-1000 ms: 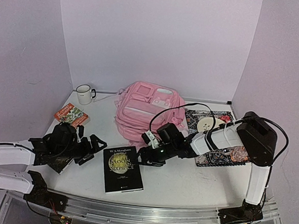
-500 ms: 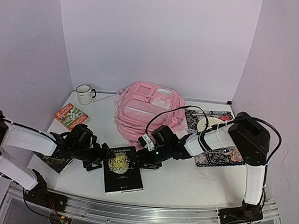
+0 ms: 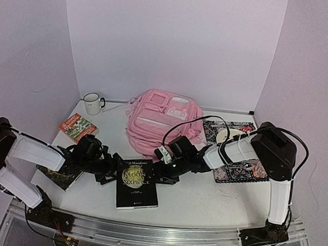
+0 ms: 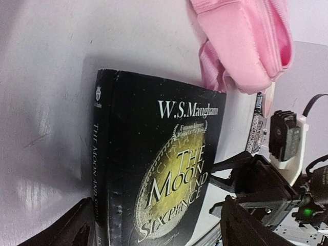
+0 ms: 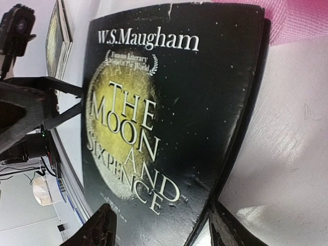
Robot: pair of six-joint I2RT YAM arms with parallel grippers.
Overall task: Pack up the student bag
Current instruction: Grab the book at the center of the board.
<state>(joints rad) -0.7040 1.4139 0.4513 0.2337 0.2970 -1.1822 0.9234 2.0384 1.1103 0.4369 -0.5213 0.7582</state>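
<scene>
The pink student bag point(image 3: 161, 123) lies at the back middle of the table; its pink fabric also shows in the left wrist view point(image 4: 241, 46). A black book, "The Moon and Sixpence" point(image 3: 137, 184), lies flat in front of it. My left gripper point(image 3: 112, 173) is open, low at the book's left edge, and the book point(image 4: 154, 169) fills the space between its fingers point(image 4: 77, 228). My right gripper point(image 3: 159, 176) is open at the book's right edge, and the book point(image 5: 164, 113) lies between its fingers point(image 5: 225, 225).
A white mug point(image 3: 91, 103) stands at the back left. A colourful book point(image 3: 78, 125) lies left of the bag, and a dark book point(image 3: 57, 176) lies under my left arm. A patterned flat case point(image 3: 237, 155) with a white round item point(image 3: 228, 136) lies on the right.
My left arm has swung right from the left side to the book's left edge. My right gripper has edged left against the book's right side. The book has shifted slightly.
</scene>
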